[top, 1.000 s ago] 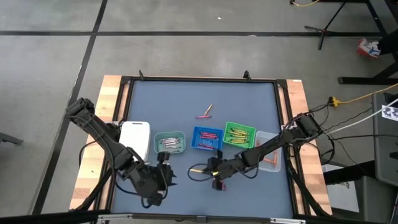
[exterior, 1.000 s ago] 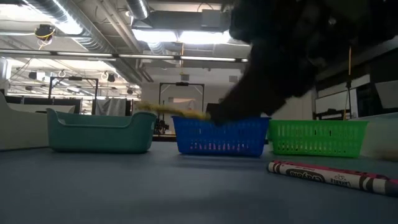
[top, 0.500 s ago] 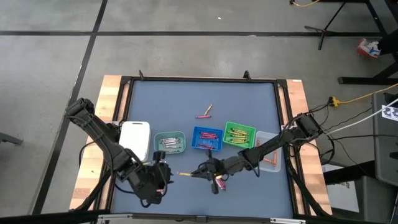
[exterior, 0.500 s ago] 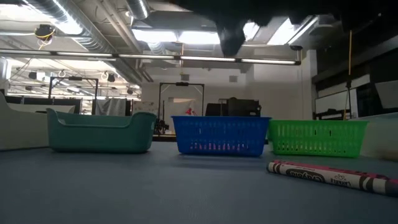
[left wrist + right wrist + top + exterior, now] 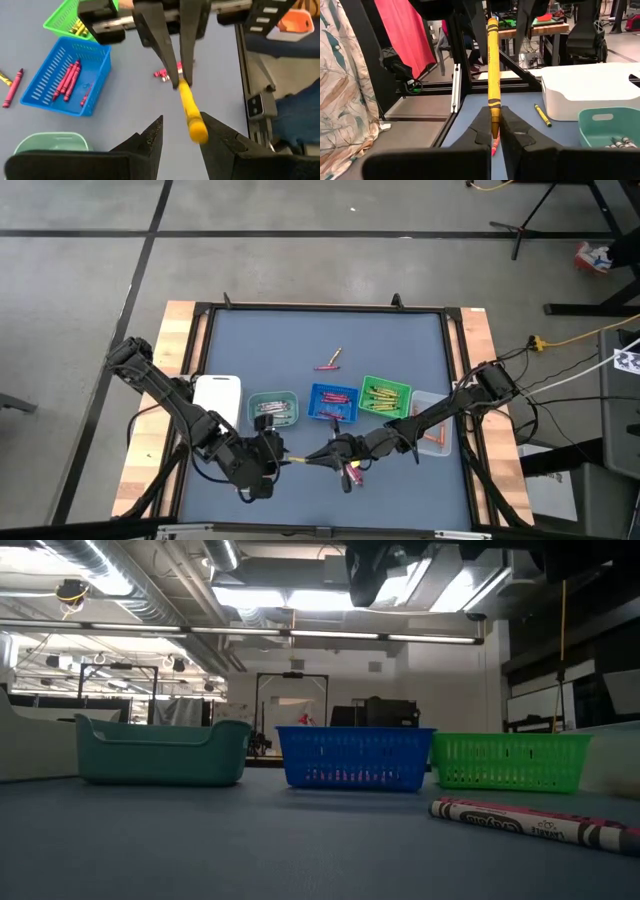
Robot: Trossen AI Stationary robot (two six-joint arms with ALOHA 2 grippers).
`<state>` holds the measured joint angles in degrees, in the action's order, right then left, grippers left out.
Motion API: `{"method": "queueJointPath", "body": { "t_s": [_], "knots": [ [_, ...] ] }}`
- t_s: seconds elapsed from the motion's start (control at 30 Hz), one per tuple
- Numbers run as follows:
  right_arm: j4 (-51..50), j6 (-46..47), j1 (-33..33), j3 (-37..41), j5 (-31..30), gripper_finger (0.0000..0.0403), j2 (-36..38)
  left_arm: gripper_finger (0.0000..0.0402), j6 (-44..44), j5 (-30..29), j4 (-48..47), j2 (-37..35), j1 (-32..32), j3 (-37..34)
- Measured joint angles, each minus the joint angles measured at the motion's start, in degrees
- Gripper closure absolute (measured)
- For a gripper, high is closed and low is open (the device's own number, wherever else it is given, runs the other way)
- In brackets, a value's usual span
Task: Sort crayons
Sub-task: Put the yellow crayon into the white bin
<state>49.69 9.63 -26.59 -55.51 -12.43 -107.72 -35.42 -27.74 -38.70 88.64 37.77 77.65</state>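
Up close, a crayon [image 5: 535, 822] lies flat on the blue table [image 5: 200, 850] in the low view, its long axis running across the picture; its pinkish, dark-banded wrapper bears print too blurred to read, and its far end is cut off at the edge. Above it only dark undersides of an arm show. Over the table's near edge, the right gripper [image 5: 322, 459] is pressed together on one end of a yellow crayon [image 5: 191, 111], which sticks straight out past the fingertips toward the left gripper [image 5: 275, 457]. The free end sits between the left gripper's spread fingers [image 5: 150, 137], apart from both. Under the right gripper a pink crayon [image 5: 353, 473] is partly hidden. Farther back stand a row of trays: white tray [image 5: 218, 402], teal tray [image 5: 251, 409] with grey sticks, blue tray [image 5: 317, 392] with pink-red ones, green tray [image 5: 404, 391] with yellow-green ones, and a clear tray [image 5: 440, 443] half covered by the right arm. Beyond, two loose crayons [image 5: 331, 361] lie near the table's middle.
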Motion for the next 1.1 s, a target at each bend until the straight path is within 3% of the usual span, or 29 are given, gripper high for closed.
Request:
{"method": "queueJointPath", "body": {
  "t_s": [0.7,1.1],
  "knots": [
    [-0.1,0.0,0.0,0.0,-0.9,0.0388,0.0,0.0299,3.0,0.2,3.7,0.0,-0.8,0.0],
    [-0.1,0.1,0.0,0.0,-0.8,0.0388,0.0,0.0375,2.9,0.1,3.6,0.0,-0.8,0.0]
  ]
}}
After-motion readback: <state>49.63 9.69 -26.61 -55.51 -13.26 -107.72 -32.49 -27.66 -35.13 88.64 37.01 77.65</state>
